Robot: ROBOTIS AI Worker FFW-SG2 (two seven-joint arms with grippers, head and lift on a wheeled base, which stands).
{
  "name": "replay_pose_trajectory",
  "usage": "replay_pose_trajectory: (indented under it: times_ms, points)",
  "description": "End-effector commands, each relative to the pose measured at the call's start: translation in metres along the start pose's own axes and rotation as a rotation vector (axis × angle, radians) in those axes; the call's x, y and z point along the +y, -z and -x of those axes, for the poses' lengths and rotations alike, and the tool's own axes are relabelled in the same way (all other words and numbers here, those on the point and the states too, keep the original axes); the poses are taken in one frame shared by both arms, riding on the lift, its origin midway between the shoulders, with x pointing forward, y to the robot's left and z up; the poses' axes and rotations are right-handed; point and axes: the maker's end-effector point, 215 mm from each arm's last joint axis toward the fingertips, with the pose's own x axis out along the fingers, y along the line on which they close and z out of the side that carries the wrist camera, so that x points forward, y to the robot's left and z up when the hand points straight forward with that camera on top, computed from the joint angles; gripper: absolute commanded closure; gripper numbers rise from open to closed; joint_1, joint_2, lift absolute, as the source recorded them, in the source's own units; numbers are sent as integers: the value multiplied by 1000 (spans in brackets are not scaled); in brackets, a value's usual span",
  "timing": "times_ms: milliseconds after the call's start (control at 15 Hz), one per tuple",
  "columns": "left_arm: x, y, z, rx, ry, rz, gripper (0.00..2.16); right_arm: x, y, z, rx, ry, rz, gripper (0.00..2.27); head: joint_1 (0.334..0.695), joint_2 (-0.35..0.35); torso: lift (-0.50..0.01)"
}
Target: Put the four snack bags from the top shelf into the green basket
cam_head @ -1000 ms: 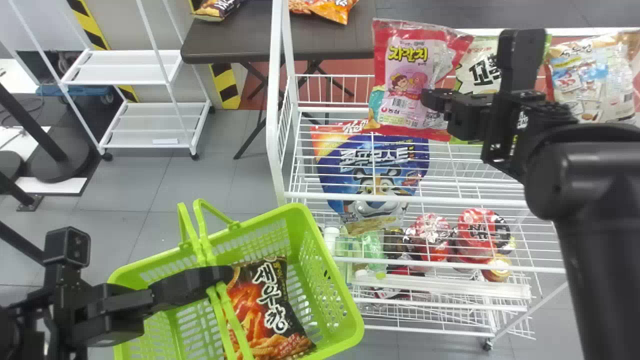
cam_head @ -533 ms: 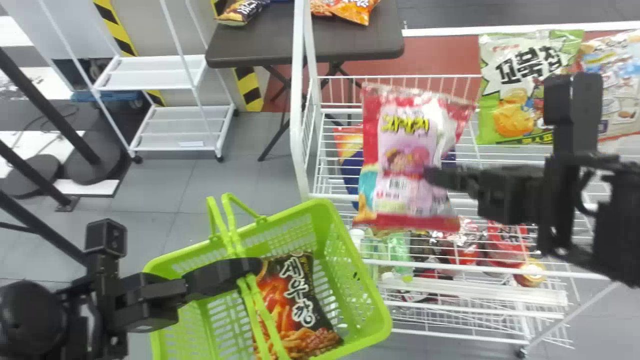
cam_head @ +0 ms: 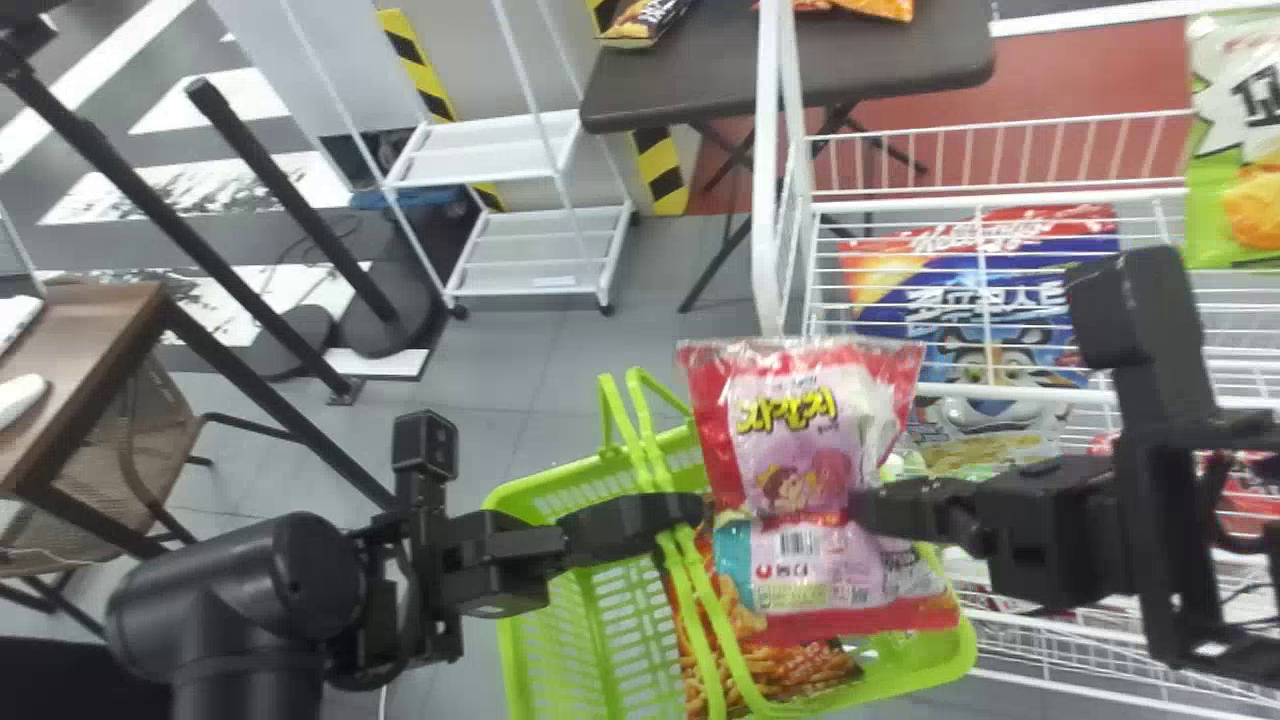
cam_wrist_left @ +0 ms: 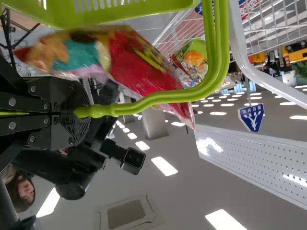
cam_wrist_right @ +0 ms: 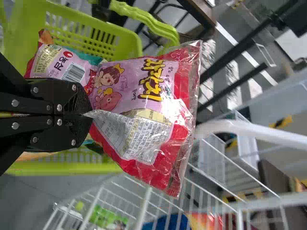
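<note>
pink-red snack bag is in the right end effector, over the right part of the green basket. fingers closed on it, pinching folded film at the bag's right side, about midway along its length. bag's printed face is up to the head camera, lettering reads right way up there. long axis runs away from the robot, a little slanted: top seal at the far end and slightly left, bottom seal at the near end and slightly right. can't tell if it touches the basket.

left end effector closed round the basket handles, handles raised over the basket.

black snack bag lies in the basket, partly hidden under the pink-red one; its full long axis can't be made out.

green snack bag upright on the top shelf of the white wire rack, top end up, lengthwise upright, cut by the view's right edge. blue cereal pouch on a lower level.
</note>
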Motion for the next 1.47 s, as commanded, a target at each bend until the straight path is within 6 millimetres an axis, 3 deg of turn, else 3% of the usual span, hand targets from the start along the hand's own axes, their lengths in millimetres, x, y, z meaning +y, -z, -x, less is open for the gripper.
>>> replay_pose_trajectory:
  times_ms: [0, 267, 600, 667, 733, 800, 867, 1000, 1200, 1333, 1400]
  points:
    - [-4, -1, -1, 1, 15, -2, 2148, 9, 20, -36, 74, -30, 11, 2260, 695, 350, 0]
    - [-5, 2, -6, 15, 22, 0, 2148, 13, 11, -99, 37, -68, 62, 2260, 695, 350, 0]
    - [-6, 3, -10, 24, 33, 0, 2148, 8, 55, -136, 182, -78, 74, 2256, 695, 350, 0]
    - [-6, 4, -11, 25, 34, 1, 2148, 11, 60, -138, 195, -105, 58, 2105, 695, 350, 0]
    - [-6, 3, -11, 25, 34, 1, 2148, 17, 57, -138, 188, -130, 45, 1700, 695, 350, 0]
    - [-6, 3, -11, 24, 35, 1, 2148, 17, 54, -135, 177, -143, 27, 660, 695, 350, 0]
    - [-6, 2, -10, 24, 34, 0, 2148, 17, 48, -128, 156, -154, 9, -2, 695, 350, 0]
    - [-6, 1, -10, 23, 33, 0, 2148, 14, 31, -103, 118, -160, -24, -1, 695, 350, 0]
    - [-5, 0, -12, 25, 35, 2, 2148, 4, 7, -50, 70, -177, -99, 39, 695, 350, 0]
    - [-5, -1, -11, 27, 31, 0, 2148, -25, -21, -6, -14, -110, -119, 39, 695, 350, 0]
    - [-5, -1, -10, 26, 31, 1, 2148, -49, -38, 13, -72, -46, -119, 39, 695, 350, 0]
